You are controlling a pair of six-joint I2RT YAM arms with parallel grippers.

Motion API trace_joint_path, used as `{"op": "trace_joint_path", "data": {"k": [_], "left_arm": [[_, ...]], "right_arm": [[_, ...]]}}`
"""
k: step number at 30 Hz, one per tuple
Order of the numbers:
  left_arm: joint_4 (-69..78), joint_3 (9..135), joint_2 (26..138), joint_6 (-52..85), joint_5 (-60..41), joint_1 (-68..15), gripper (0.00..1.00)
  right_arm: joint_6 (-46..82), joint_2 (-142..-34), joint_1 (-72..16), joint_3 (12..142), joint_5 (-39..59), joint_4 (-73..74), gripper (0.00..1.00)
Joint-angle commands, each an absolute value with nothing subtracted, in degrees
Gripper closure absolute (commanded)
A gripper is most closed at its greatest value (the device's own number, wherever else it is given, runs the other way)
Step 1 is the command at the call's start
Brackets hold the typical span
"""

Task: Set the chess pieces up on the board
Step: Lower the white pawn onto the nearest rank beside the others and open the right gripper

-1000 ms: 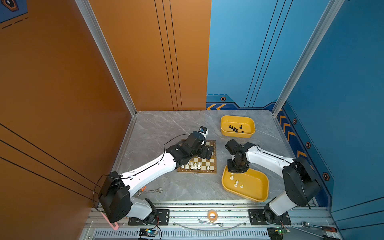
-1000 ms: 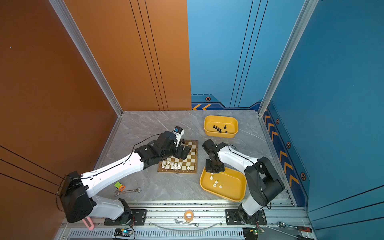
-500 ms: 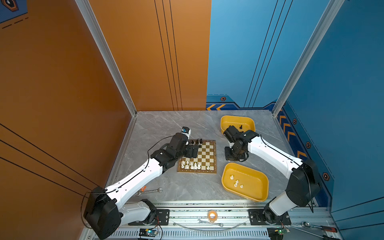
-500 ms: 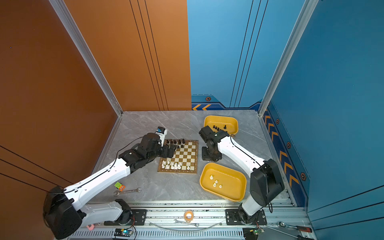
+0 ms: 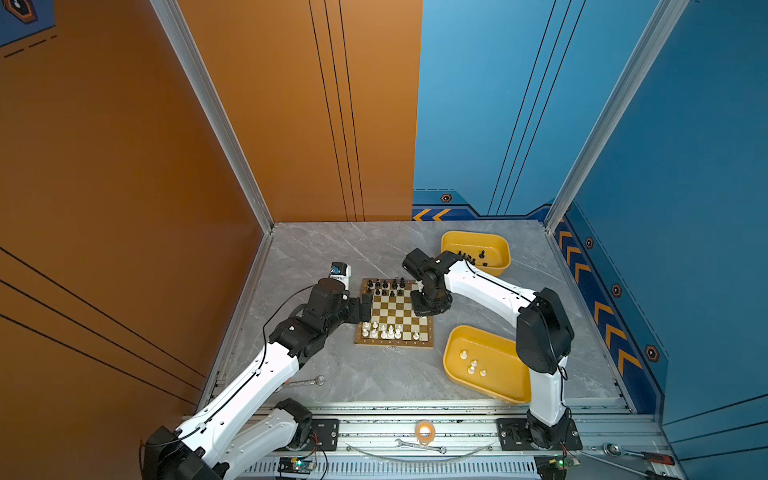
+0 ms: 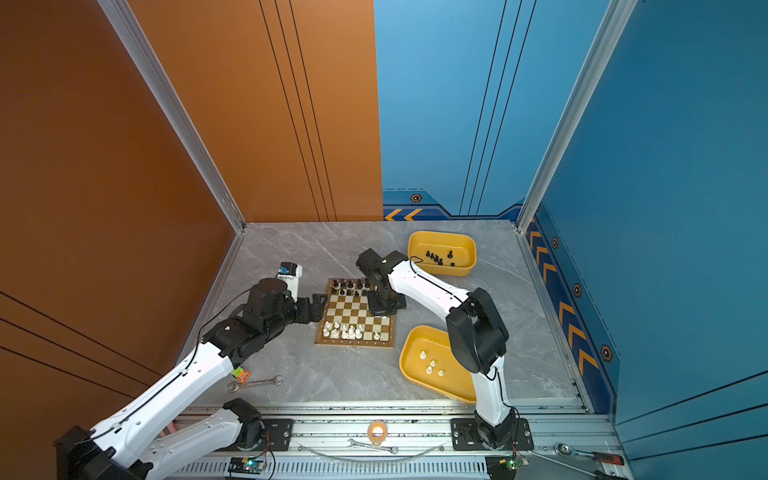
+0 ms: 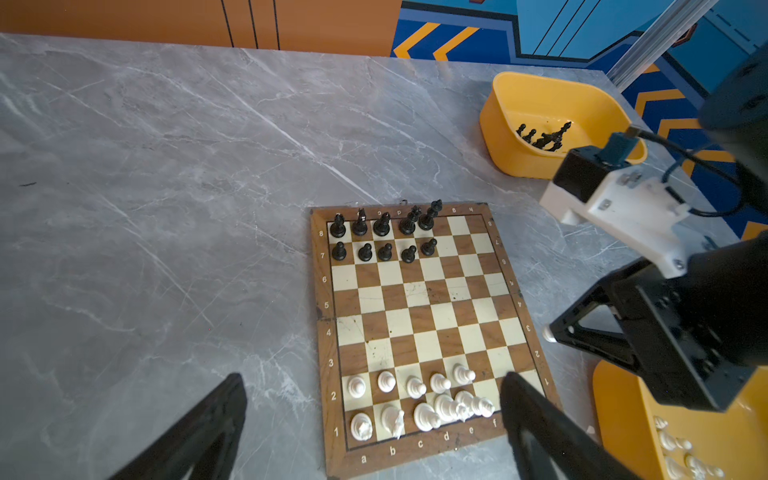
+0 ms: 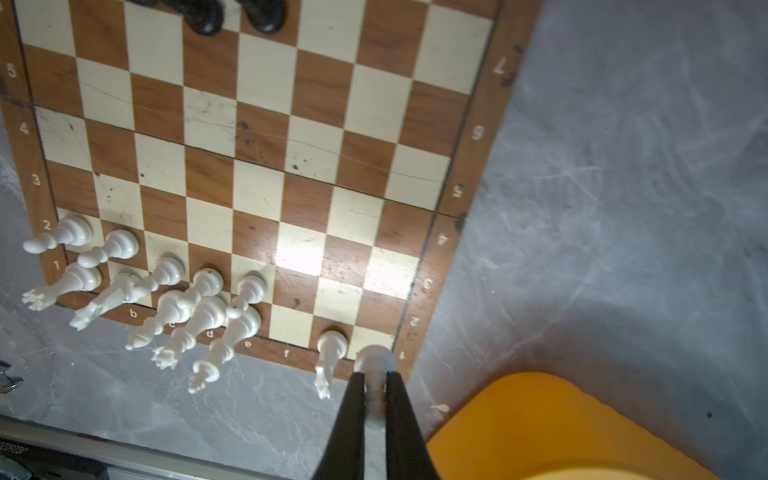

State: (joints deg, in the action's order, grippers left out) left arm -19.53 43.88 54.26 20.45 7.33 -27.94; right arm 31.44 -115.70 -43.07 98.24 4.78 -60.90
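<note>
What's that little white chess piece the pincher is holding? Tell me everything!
The white piece is small, smooth and cream, maybe plastic, with a round base. The right gripper is shut on its body, one black finger on each side. It is held base down by the board edge near the yellow tray. Its kind cannot be told.

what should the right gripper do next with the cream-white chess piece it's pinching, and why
Likely carry it down to a bare back-row square. The right gripper is shut on the cream-white chess piece above the brown-bordered checkered wooden board, where square f1 beside the lone cream piece on g1 stands empty.
</note>
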Motion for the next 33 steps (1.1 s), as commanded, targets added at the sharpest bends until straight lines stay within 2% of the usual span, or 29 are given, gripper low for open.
{"op": "trace_joint_path", "data": {"k": [1,18,33], "left_arm": [[-22.5,42.5,51.9,21.1,5.9,-26.8,0.04],[-24.1,41.2,49.9,19.5,-0.7,-19.5,0.04],[-24.1,41.0,49.7,19.1,-2.8,-16.6,0.04]], "right_arm": [[30.9,-118.4,-44.4,101.8,6.3,-62.9,0.91],[32.6,-126.1,-47.4,106.2,7.9,-63.2,0.91],[32.6,-126.7,-47.4,106.3,6.6,-64.8,0.91]]}}
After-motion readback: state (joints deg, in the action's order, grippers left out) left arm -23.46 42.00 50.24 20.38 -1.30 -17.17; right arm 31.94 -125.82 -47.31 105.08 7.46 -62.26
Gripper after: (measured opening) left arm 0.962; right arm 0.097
